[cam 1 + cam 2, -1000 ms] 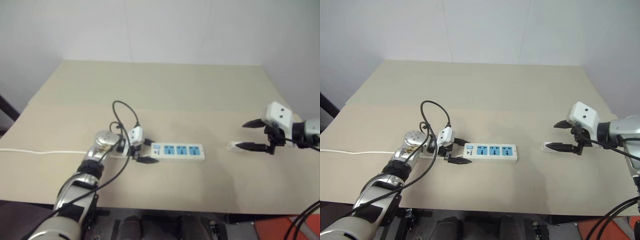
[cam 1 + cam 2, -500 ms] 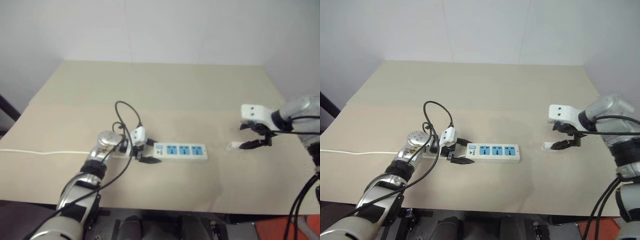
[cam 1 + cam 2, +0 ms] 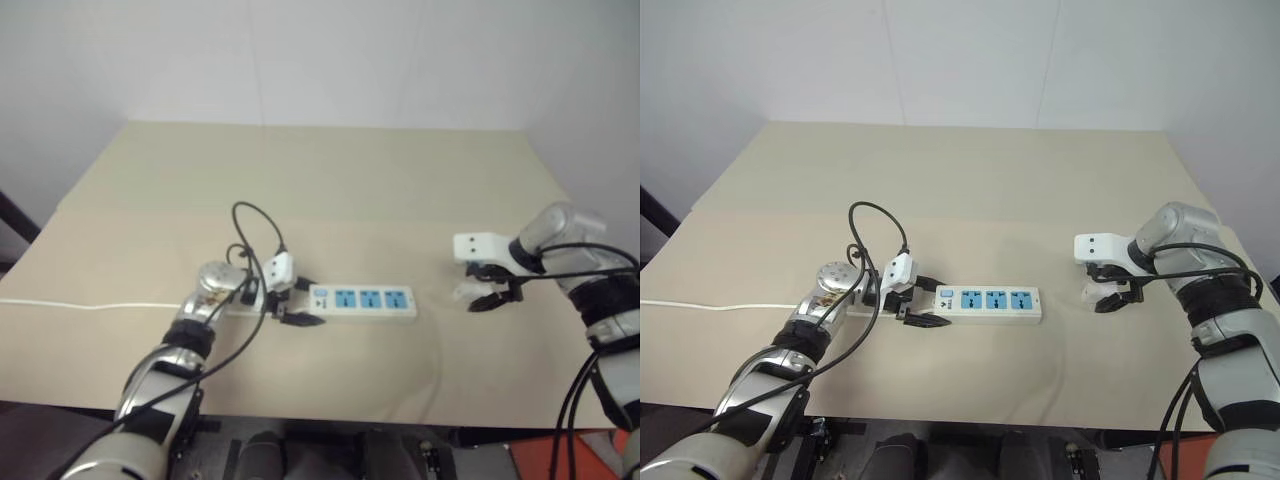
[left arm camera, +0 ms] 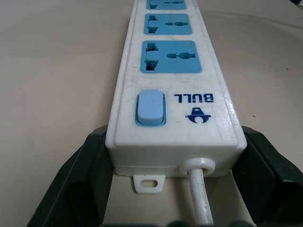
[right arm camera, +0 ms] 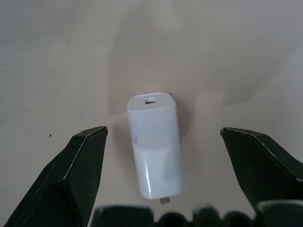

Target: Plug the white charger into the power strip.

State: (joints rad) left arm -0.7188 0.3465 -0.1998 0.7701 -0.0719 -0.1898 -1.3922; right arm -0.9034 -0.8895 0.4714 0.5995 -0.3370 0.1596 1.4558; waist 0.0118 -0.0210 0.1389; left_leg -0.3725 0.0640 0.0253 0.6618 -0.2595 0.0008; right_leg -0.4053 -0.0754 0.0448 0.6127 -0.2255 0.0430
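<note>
Lying flat on the matte beige table [image 3: 970, 180], the smooth white charger [image 5: 154, 144] is straddled by the spread right gripper [image 5: 165, 165]; the glossy power strip [image 4: 173, 85] is clamped at its switch end by the left gripper [image 4: 173, 189].

The power strip [image 3: 989, 301] lies flat along the bench [image 3: 970, 180], midway between the side edges and nearer the front edge, its switch end between the left tool's [image 3: 922, 303] fingers. The white charger [image 5: 153, 144] lies flat nearer the right edge, well apart from the strip, between the spread fingers of the right tool [image 3: 1113, 293] above it.
</note>
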